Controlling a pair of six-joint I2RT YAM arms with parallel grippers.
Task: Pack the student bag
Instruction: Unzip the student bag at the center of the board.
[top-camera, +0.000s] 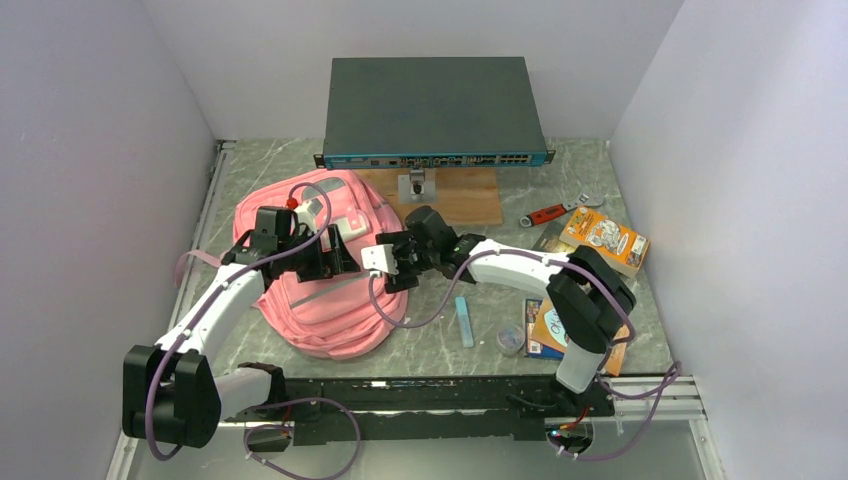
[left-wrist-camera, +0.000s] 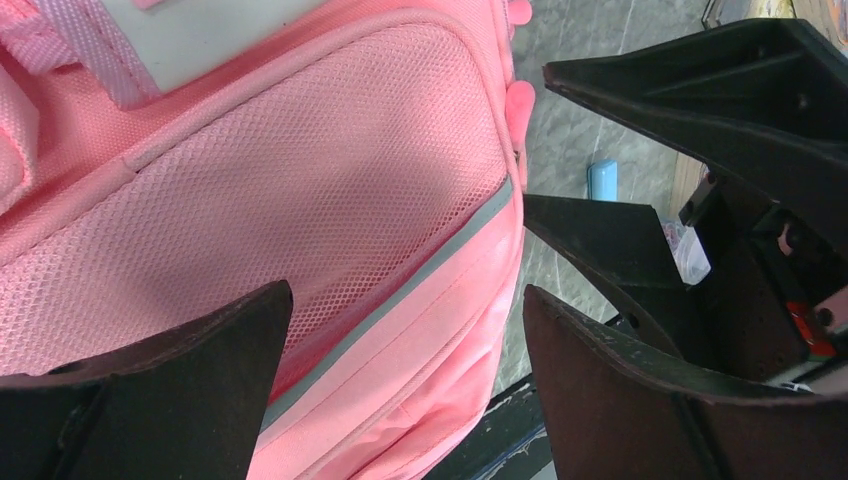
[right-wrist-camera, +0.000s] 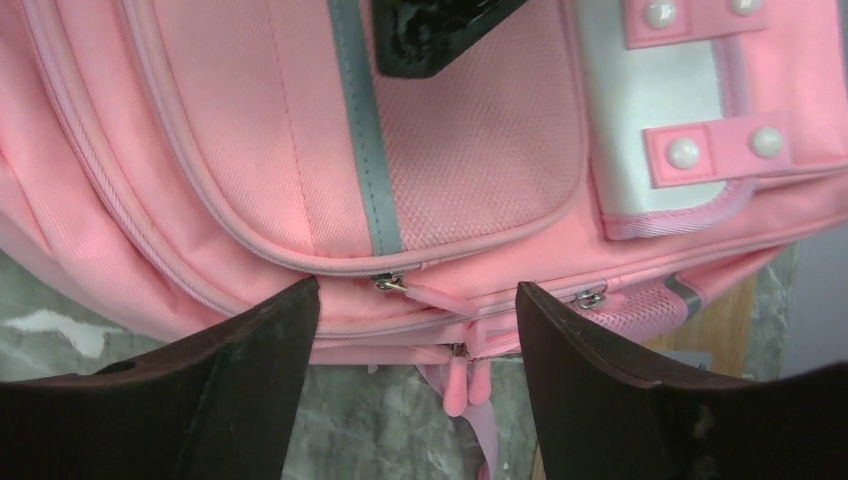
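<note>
The student bag (top-camera: 325, 310) is a pink backpack lying flat left of centre, front pockets up. My left gripper (top-camera: 325, 262) hovers over its upper middle. In the left wrist view it is open (left-wrist-camera: 406, 290) above the mesh pocket and grey stripe, touching nothing. My right gripper (top-camera: 392, 270) is at the bag's right edge. In the right wrist view it is open (right-wrist-camera: 416, 285), its fingertips straddling the bag's edge where two pink zip pulls (right-wrist-camera: 462, 385) hang down. Nothing is held. The student bag (right-wrist-camera: 250, 150) fills the upper part of that view.
A grey network switch (top-camera: 435, 105) stands at the back on a wooden board (top-camera: 455, 195). A light-blue stick (top-camera: 464, 322), a small clear round case (top-camera: 510, 340), a book (top-camera: 550, 325), an orange box (top-camera: 605, 238) and a red-handled tool (top-camera: 548, 213) lie right of the bag.
</note>
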